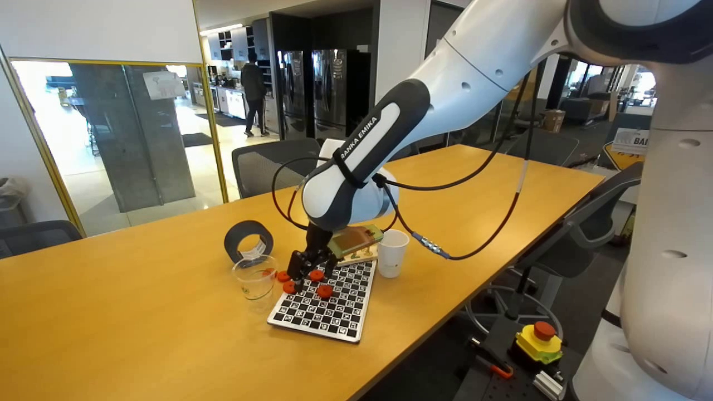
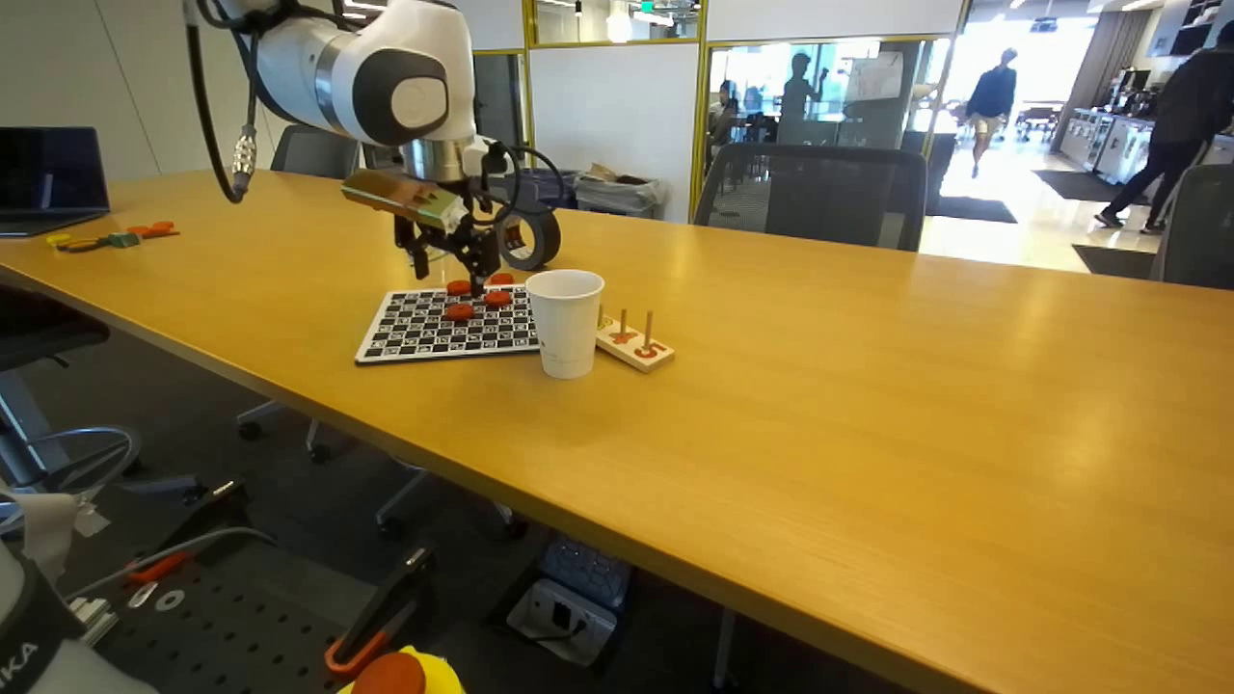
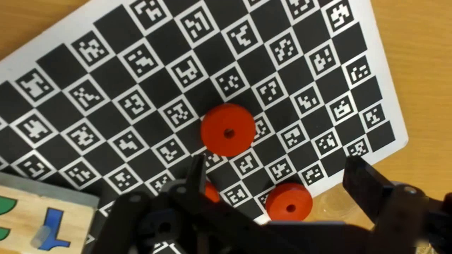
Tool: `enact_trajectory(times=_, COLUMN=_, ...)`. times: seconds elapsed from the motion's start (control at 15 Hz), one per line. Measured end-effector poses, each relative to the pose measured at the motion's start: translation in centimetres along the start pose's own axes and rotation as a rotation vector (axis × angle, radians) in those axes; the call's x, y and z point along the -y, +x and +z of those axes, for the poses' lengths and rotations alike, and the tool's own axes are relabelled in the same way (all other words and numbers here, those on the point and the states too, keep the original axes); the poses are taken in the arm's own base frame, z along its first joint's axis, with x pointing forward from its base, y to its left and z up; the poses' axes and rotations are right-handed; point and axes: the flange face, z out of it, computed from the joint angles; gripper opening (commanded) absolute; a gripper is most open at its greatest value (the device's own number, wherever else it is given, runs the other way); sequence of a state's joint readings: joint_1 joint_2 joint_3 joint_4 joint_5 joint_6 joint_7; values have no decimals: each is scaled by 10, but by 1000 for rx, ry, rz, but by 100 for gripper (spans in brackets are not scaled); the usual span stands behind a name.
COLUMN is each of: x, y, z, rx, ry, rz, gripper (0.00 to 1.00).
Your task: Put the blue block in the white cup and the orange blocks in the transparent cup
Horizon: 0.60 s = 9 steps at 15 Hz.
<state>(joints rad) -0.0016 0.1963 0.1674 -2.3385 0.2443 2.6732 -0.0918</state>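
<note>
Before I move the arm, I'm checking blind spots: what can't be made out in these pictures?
Floor of the small white tapered cup: hidden by its own wall in both exterior views; contents unknown.
One round orange-red block: mostly covered by the black two-fingered gripper in the wrist view.
Flat wooden peg board: cut off by the left edge of the wrist view.
Dark laptop: cut off by the left edge of an exterior view.

One white cup (image 1: 392,259), one transparent cup (image 1: 257,283) (two cups in all). Four orange blocks (image 1: 325,291) stand out clearly; there may be a fifth, dimly seen through the transparent cup's side. Besides these: one black tape roll (image 1: 233,245), one checkered board (image 1: 327,314), one pegged wooden board (image 2: 634,348), one laptop (image 2: 48,171), one table (image 2: 868,434).
</note>
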Motion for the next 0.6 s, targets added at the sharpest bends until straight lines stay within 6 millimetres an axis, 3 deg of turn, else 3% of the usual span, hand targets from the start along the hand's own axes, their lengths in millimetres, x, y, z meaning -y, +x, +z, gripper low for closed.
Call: enact_trajectory(times=0.6, x=-22, y=4, z=-6, rx=94, ry=-29, rz=72, gripper=100)
